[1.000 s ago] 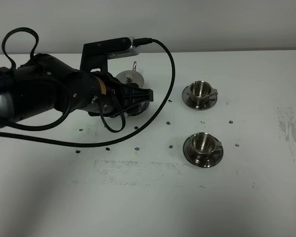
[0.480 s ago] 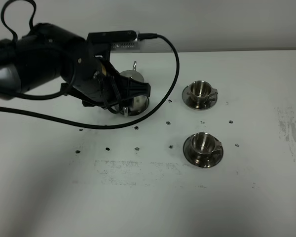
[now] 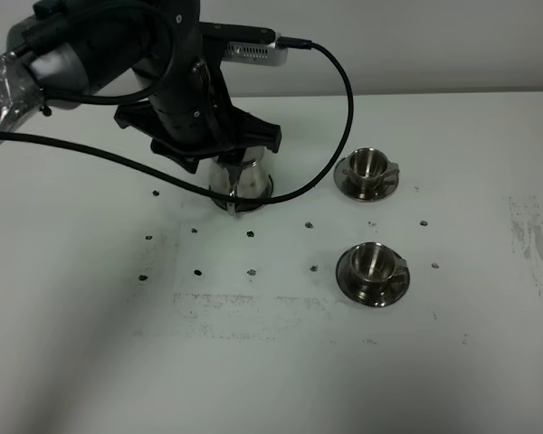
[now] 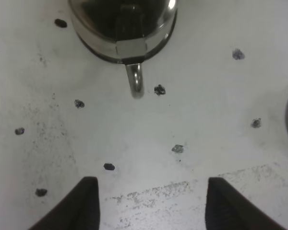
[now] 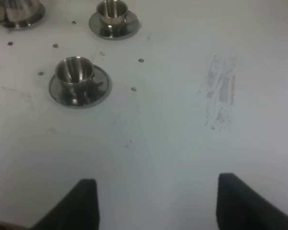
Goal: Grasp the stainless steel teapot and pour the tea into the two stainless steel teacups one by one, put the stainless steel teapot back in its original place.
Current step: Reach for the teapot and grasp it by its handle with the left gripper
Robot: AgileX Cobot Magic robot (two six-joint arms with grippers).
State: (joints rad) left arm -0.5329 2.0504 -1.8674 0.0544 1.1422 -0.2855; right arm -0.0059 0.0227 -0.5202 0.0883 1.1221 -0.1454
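The stainless steel teapot (image 3: 242, 178) stands at the table's middle left, its top hidden under my left arm (image 3: 195, 113). In the left wrist view the teapot (image 4: 122, 26) shows its thin handle (image 4: 135, 81) pointing toward my left gripper (image 4: 151, 206), which is open, empty and apart from it. The two stainless steel teacups, far one (image 3: 367, 165) and near one (image 3: 372, 262), stand on saucers to the right. My right gripper (image 5: 161, 203) is open and empty, well short of the cups (image 5: 76, 72) (image 5: 112, 8). No tea is visible. The round dish is hidden under the teapot.
Small dark specks (image 3: 251, 270) dot the white table (image 3: 271, 362) around the teapot. A scuffed grey patch (image 3: 534, 240) lies at the right edge. A black cable (image 3: 339, 81) loops from the left arm over the table toward the far cup.
My left arm has turned, its gripper staying nearly in place by the teapot. The teapot and cups have not moved.
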